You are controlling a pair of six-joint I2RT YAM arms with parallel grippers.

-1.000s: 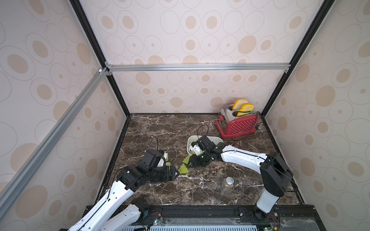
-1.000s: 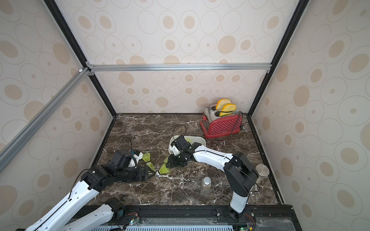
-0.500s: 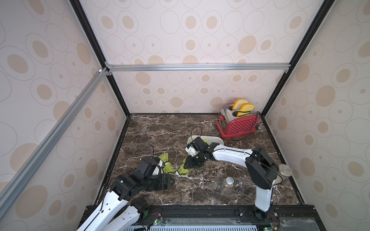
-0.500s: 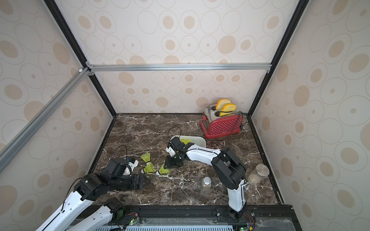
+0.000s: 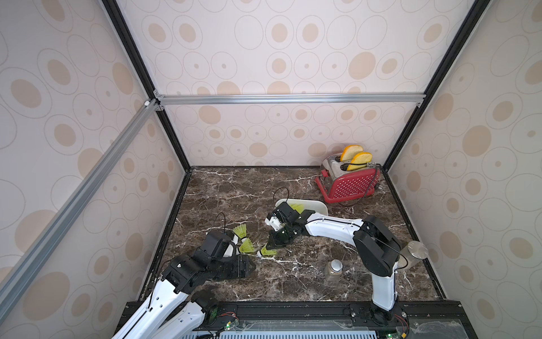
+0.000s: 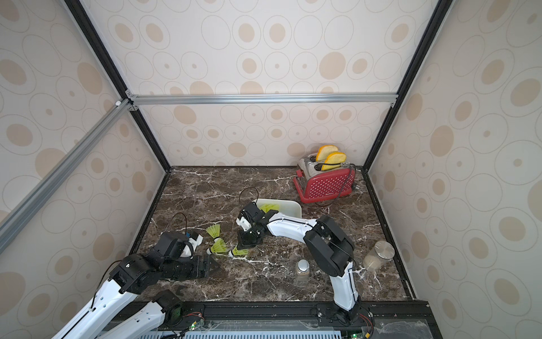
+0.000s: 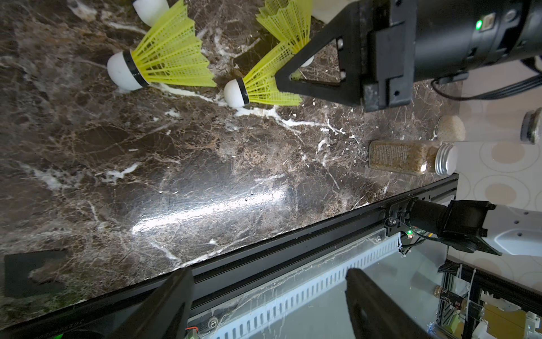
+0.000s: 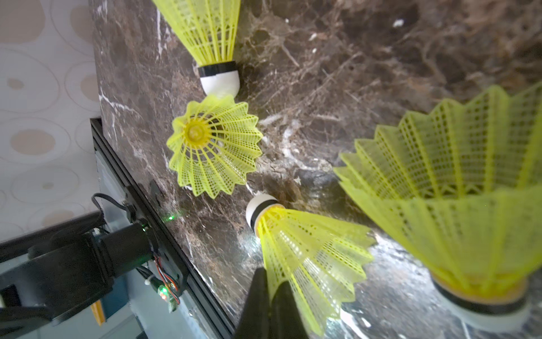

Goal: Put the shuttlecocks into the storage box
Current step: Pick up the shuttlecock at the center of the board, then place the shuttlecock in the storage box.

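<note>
**Right end effector shut on shuttlecock skirt; left open, empty**

The right end effector point(image 8: 271, 299) is seen fully closed, with the skirt edge of the pinched shuttlecock point(image 8: 308, 258) caught between its fingers. That shuttlecock is laid on the table point(image 5: 293, 281), in front of the storage box point(image 5: 318, 205) on the robot's side. Three more loose shuttlecocks point(image 8: 214, 146) are spread near it, all outside the storage box. Some stored shuttlecocks point(image 5: 296, 207) are seen inside the storage box. The left end effector point(image 7: 269, 293) is held wide open with nothing in it, farther from the storage box than the loose ones. A red toaster point(image 5: 349, 185) is stood near the storage box, on its far side.
</note>
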